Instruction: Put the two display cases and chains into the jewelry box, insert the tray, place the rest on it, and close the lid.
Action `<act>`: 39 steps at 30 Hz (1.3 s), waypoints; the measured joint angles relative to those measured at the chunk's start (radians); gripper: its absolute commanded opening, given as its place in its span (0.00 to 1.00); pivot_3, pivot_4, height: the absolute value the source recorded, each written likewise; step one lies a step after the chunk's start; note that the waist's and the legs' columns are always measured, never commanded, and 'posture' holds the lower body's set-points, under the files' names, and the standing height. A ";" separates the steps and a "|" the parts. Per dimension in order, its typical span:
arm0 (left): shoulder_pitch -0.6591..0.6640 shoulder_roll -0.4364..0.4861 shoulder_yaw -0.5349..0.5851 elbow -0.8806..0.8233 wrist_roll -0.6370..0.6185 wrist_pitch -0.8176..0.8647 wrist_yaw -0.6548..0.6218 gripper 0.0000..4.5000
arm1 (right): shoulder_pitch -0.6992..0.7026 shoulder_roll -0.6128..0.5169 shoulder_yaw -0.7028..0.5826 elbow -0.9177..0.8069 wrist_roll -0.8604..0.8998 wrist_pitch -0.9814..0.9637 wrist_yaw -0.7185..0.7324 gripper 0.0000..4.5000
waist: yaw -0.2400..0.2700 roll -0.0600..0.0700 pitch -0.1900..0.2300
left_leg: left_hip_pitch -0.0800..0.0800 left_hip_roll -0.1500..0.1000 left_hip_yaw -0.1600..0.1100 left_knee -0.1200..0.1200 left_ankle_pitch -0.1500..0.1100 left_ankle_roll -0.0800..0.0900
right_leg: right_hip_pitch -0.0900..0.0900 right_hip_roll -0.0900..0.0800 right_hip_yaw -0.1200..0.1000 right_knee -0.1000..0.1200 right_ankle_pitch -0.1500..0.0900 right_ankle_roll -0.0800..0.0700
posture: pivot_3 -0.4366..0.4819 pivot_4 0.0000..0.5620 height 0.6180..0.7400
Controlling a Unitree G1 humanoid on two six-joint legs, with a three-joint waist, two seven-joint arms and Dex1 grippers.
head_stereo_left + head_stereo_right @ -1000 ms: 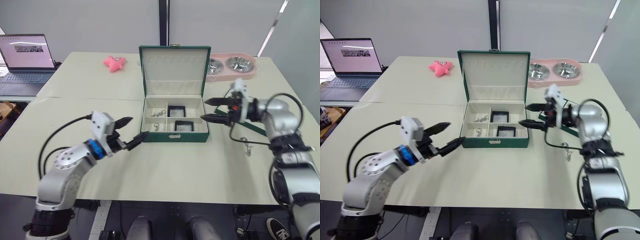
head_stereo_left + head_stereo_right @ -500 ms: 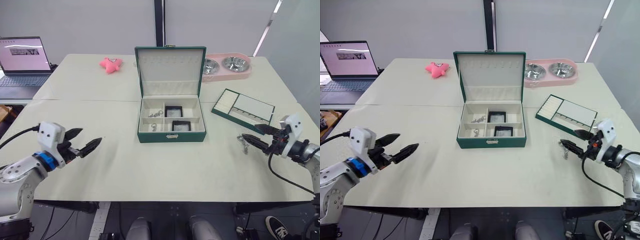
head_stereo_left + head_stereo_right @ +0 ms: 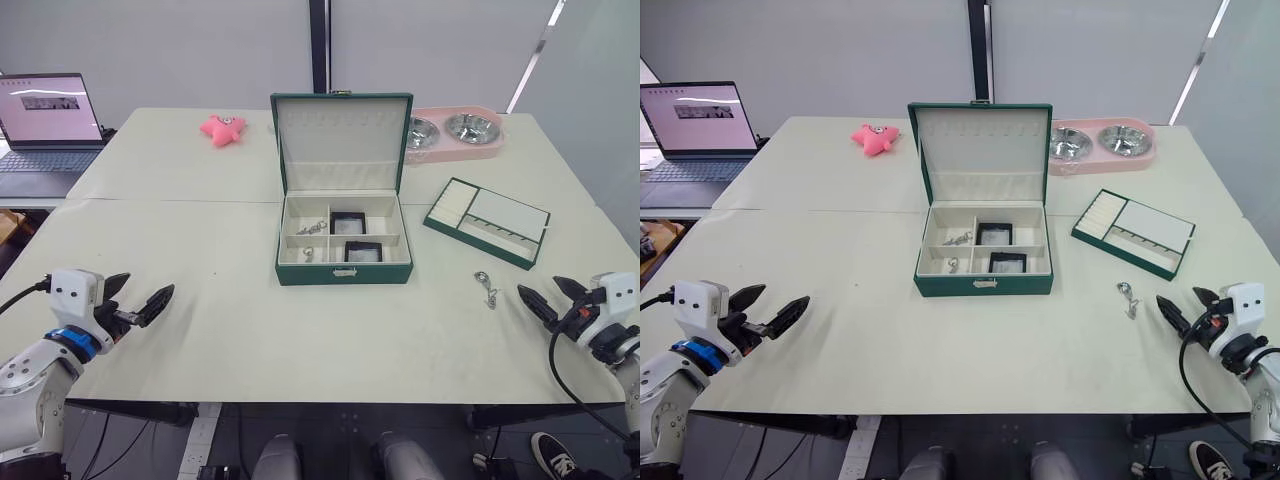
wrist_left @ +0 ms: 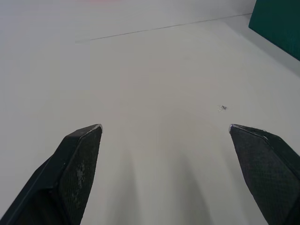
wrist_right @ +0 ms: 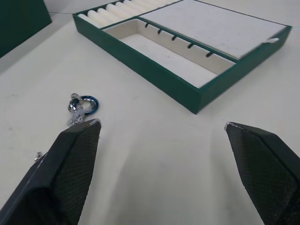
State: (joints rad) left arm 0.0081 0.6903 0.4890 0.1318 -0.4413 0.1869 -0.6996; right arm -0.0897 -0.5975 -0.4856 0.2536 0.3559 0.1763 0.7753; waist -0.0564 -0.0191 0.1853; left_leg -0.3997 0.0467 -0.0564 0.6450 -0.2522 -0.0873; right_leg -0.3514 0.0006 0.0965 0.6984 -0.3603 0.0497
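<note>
The dark green jewelry box (image 3: 343,271) stands mid-table with its lid (image 3: 342,140) raised upright. Inside lie the two display cases (image 3: 349,222) (image 3: 363,251), and chains (image 3: 312,228) rest in the left compartments. The tray (image 3: 487,222) lies on the table right of the box. One more chain with a blue ring (image 3: 486,289) (image 5: 83,104) lies on the table in front of the tray. My left gripper (image 3: 148,285) (image 4: 164,126) hovers open and empty near the front left edge. Near the front right edge, just right of the loose chain, my right gripper (image 3: 538,287) (image 5: 161,123) is open and empty.
A pink double-bowl feeder (image 3: 455,133) sits at the back right behind the tray. At the back left are a pink star toy (image 3: 225,127) and, further left, an open laptop (image 3: 45,125). A seam (image 3: 180,199) runs across the table.
Both arms have drawn back from beside the box to the near corners of the table. The right gripper has pulled back past the loose chain, which stays put.
</note>
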 measured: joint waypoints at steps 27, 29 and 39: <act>-0.059 -0.028 -0.049 -0.086 -0.019 0.030 0.030 1.00 | -0.066 -0.044 0.044 0.048 0.066 0.012 0.011 1.00 | 0.000 0.000 0.000 | 0.000 0.000 0.000 0.001 0.000 0.000 | 0.001 0.000 0.000 0.000 0.000 0.000 | 0.48 0.27 1.00; -0.104 -0.028 -0.092 -0.142 -0.036 0.069 0.015 1.00 | -0.098 -0.081 0.080 0.017 0.073 0.056 0.049 1.00 | 0.001 0.000 0.000 | 0.000 0.000 0.000 0.001 0.000 0.000 | 0.001 0.000 0.000 0.001 0.000 0.000 | 0.48 0.27 1.00; -0.354 -0.075 -0.399 -0.308 -0.076 0.223 -0.114 1.00 | -0.390 -0.196 0.329 0.132 -0.025 0.123 0.237 1.00 | -0.001 0.000 0.000 | 0.000 0.000 0.000 0.001 0.000 0.000 | 0.001 0.001 0.000 0.000 0.000 0.000 | 0.48 0.27 1.00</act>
State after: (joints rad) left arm -0.3462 0.6148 0.0903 -0.1764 -0.5177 0.4102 -0.8133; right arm -0.4800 -0.7939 -0.1562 0.3861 0.3312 0.2994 1.0122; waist -0.0575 -0.0190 0.1852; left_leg -0.3995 0.0463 -0.0561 0.6463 -0.2521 -0.0874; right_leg -0.3502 0.0012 0.0963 0.6982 -0.3603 0.0497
